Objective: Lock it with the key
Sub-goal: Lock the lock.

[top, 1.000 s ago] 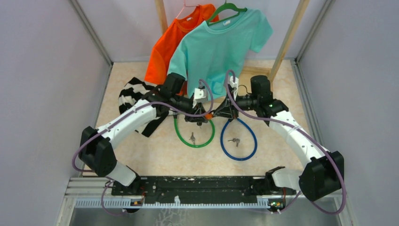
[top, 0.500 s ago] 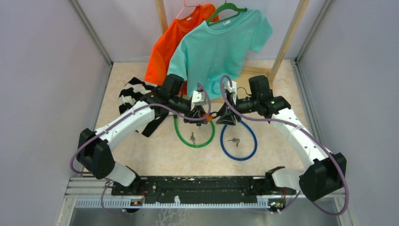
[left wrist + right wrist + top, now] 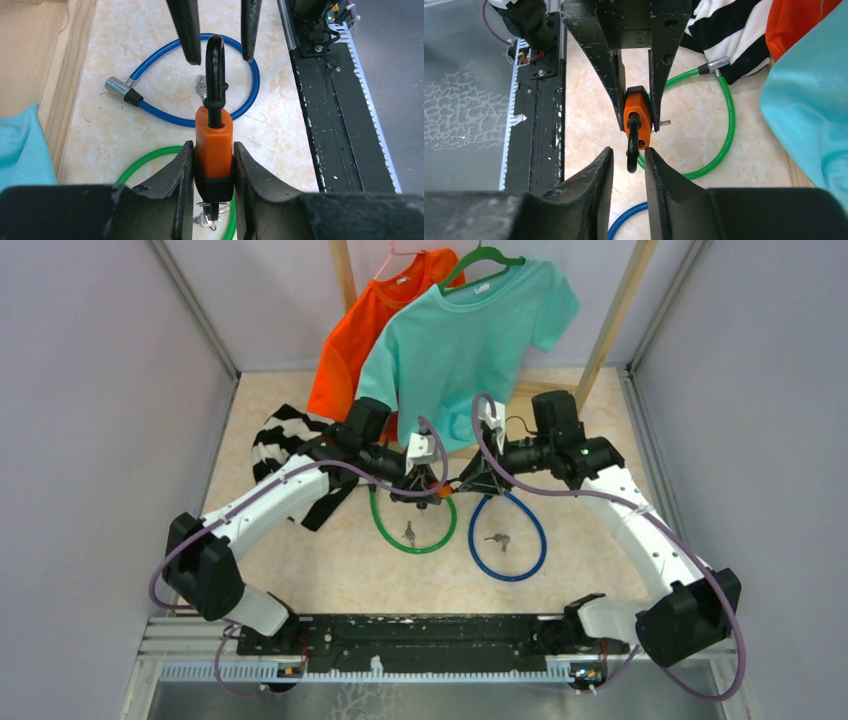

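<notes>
An orange padlock (image 3: 214, 145) with a black base is clamped between my left gripper's fingers (image 3: 213, 150). Its black shackle (image 3: 215, 70) is raised and points at the right gripper. A key (image 3: 215, 216) hangs from the padlock's underside. My right gripper (image 3: 629, 155) is open, and the shackle's tip (image 3: 632, 162) lies between its fingers with a gap on each side. In the top view both grippers meet at the padlock (image 3: 441, 486) above the table's middle, left gripper (image 3: 430, 487) and right gripper (image 3: 460, 483).
A green cable lock (image 3: 412, 525) and a blue cable lock (image 3: 508, 537) lie on the table below the grippers, each with keys inside its loop. A striped garment (image 3: 285, 440) lies at the left. Teal (image 3: 470, 335) and orange (image 3: 365, 325) shirts hang on a wooden rack behind.
My right gripper drew back a little from the padlock, then came in again around the shackle. My left gripper kept hold of the padlock.
</notes>
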`<move>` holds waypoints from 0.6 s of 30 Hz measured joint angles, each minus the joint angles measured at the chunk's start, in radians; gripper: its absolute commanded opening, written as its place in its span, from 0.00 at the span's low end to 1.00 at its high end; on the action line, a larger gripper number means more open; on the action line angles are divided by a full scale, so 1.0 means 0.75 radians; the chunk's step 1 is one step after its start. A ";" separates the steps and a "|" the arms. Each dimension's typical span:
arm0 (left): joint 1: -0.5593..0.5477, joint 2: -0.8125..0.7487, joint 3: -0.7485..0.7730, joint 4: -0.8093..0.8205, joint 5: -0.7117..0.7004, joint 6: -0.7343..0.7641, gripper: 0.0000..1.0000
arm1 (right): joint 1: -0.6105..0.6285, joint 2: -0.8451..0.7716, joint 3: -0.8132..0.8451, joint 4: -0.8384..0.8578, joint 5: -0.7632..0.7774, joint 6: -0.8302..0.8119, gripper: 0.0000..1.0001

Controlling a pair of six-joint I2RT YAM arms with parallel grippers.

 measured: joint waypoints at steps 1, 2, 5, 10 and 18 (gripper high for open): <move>0.001 0.000 0.000 0.000 0.003 0.000 0.00 | 0.002 0.001 0.000 -0.002 0.000 -0.001 0.23; 0.001 0.000 0.000 -0.001 0.004 0.000 0.00 | 0.005 0.004 0.000 -0.006 0.000 -0.001 0.20; 0.000 0.000 0.000 -0.001 0.006 0.000 0.00 | 0.014 0.016 0.000 -0.008 0.000 -0.003 0.11; 0.000 0.000 0.000 -0.007 0.014 0.000 0.00 | 0.025 0.018 0.000 -0.002 0.005 -0.003 0.02; 0.005 0.002 0.000 -0.057 0.019 0.000 0.00 | 0.025 -0.014 -0.109 0.137 -0.002 0.037 0.00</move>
